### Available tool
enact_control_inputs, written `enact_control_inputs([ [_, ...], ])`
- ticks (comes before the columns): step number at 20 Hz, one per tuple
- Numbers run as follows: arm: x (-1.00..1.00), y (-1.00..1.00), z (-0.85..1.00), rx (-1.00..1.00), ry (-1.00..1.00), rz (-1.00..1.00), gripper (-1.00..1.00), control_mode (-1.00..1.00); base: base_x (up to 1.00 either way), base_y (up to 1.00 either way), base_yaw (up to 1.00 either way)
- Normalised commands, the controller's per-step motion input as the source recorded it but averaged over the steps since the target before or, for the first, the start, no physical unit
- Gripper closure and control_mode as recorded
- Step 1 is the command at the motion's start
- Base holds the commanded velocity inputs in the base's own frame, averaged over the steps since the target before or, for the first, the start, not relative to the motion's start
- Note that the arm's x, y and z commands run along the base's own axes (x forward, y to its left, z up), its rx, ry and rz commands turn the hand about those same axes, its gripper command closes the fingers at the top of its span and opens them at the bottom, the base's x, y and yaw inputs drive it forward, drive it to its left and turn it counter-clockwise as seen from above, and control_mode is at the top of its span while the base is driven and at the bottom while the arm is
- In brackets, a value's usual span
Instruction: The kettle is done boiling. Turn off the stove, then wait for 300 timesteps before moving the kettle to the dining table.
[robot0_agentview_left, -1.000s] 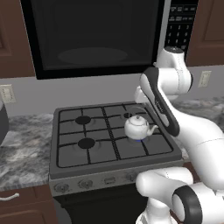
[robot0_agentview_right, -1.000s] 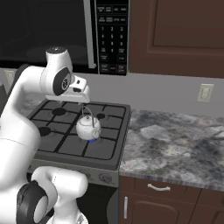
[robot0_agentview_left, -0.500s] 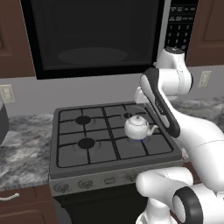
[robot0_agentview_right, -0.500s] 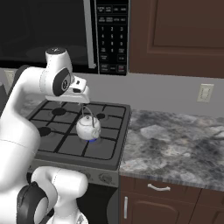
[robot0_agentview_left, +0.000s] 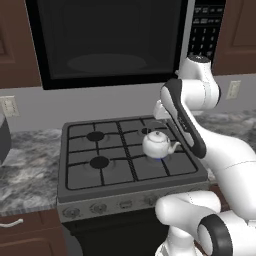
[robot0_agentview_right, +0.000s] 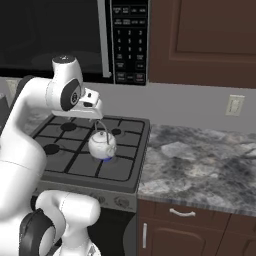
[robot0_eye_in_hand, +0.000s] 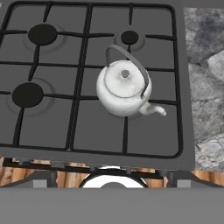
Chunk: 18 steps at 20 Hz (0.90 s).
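Note:
The white kettle (robot0_agentview_left: 156, 144) (robot0_agentview_right: 102, 145) (robot0_eye_in_hand: 124, 89) stands upright on the front right burner of the dark grey stove (robot0_agentview_left: 80, 175) (robot0_agentview_right: 125, 170) (robot0_eye_in_hand: 57, 122), spout pointing right. A small blue glow shows under the kettle in both base views. My gripper (robot0_agentview_right: 94, 114) (robot0_agentview_left: 160, 114) (robot0_eye_in_hand: 112, 177) hangs open higher than the kettle but short of it, looking down on it at a slant and touching nothing. Its fingertips (robot0_eye_in_hand: 43, 177) stand wide apart at the bottom of the hand view. A row of knobs (robot0_agentview_left: 125, 204) (robot0_agentview_right: 120, 201) runs along the stove's front. The dining table is out of view.
A black microwave (robot0_agentview_left: 110, 40) (robot0_agentview_right: 50, 35) hangs over the stove. Grey marbled worktop (robot0_agentview_right: 200, 165) (robot0_agentview_left: 25, 170) lies on both sides, over brown cabinets (robot0_agentview_right: 185, 225). A dark grey appliance (robot0_agentview_left: 3, 140) stands at the far left. A wall outlet (robot0_agentview_right: 233, 105) sits to the right.

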Motion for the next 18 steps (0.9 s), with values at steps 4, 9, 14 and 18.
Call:
enact_control_inputs([
  [4, 0.00, 0.00, 0.00, 0.00, 0.00, 0.00, -1.00, 1.00, -0.10, 0.62, 0.00],
  [9, 0.00, 0.00, 0.00, 0.00, 0.00, 0.00, -1.00, 1.00, 0.00, 0.76, 0.00],
  [14, 0.00, 0.00, 0.00, 0.00, 0.00, 0.00, -1.00, 1.00, 0.00, 0.39, 0.00],
  [18, 0.00, 0.00, 0.00, 0.00, 0.00, 0.00, -1.00, 1.00, 0.00, 0.10, 0.00],
])
